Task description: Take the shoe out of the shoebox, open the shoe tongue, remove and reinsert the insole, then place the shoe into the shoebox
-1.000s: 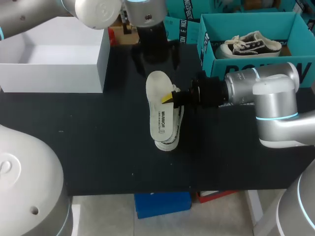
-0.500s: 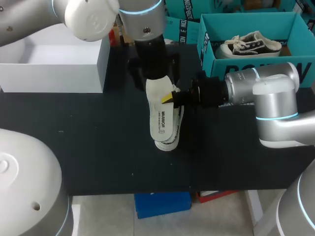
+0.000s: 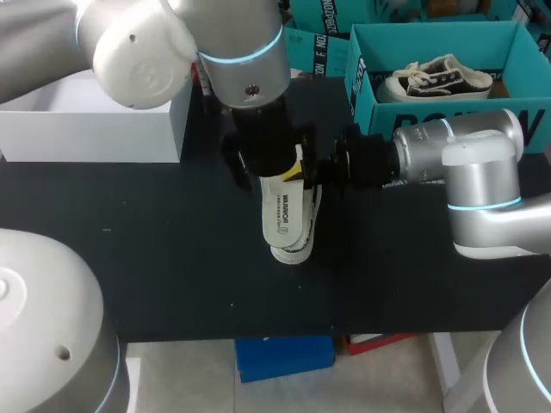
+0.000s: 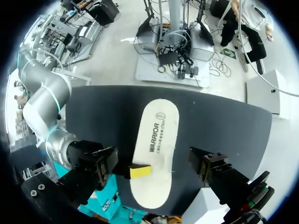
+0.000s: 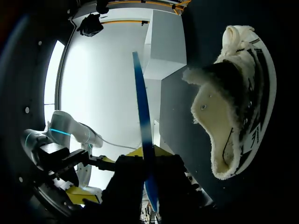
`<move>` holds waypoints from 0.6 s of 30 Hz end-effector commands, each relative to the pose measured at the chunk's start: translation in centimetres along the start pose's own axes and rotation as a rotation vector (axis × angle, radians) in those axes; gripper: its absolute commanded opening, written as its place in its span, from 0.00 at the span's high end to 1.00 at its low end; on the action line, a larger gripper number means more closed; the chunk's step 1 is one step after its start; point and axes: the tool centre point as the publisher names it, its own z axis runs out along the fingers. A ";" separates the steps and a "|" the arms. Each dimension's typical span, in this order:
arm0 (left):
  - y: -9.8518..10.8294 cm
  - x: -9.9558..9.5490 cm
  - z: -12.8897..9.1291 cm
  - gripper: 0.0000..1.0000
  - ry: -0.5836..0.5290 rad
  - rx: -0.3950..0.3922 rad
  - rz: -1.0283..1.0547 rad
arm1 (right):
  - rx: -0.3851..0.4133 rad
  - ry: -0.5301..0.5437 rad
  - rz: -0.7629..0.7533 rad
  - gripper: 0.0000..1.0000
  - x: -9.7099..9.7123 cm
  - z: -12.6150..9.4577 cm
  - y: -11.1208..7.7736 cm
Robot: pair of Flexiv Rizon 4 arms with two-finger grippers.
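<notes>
Insole point(image 3: 284, 215) clamped by right gripper point(image 3: 298, 169) just above shoe point(image 5: 233, 116), left gripper point(image 4: 154, 164) spread wide, straddling it above shoe too: risks buckling or sliding off beside shoe if pressed down crooked or let go too early.

The black table point(image 3: 155, 258) carries a white open box point(image 3: 86, 138) at its back left, a teal shoebox point(image 3: 372, 103) at its back right, and a shoe point(image 5: 233, 107) lying mid-table.

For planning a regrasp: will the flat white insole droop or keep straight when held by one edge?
Probably fairly stiff: the flat white insole, pinched at one edge by the right end effector, shows no droop. Probably light: edge-on it looks very thin.
</notes>
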 end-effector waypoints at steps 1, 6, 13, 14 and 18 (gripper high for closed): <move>-1.3 0.7 0.2 0.00 -0.035 -0.011 0.005 | 0.001 -0.002 0.001 1.00 0.0 0.1 0.1; -2.2 0.8 0.1 0.00 -0.074 -0.007 0.004 | 0.001 -0.002 0.001 1.00 0.0 0.1 0.1; -1.8 1.7 0.0 0.00 -0.335 0.085 -0.062 | 0.001 -0.002 0.001 1.00 0.0 0.1 0.1; -1.6 2.0 0.1 0.00 -0.374 0.098 -0.080 | 0.001 -0.002 0.001 1.00 0.0 0.1 0.1; -0.8 2.9 0.4 0.00 -0.552 0.149 -0.141 | 0.001 -0.002 0.001 1.00 0.0 0.1 0.1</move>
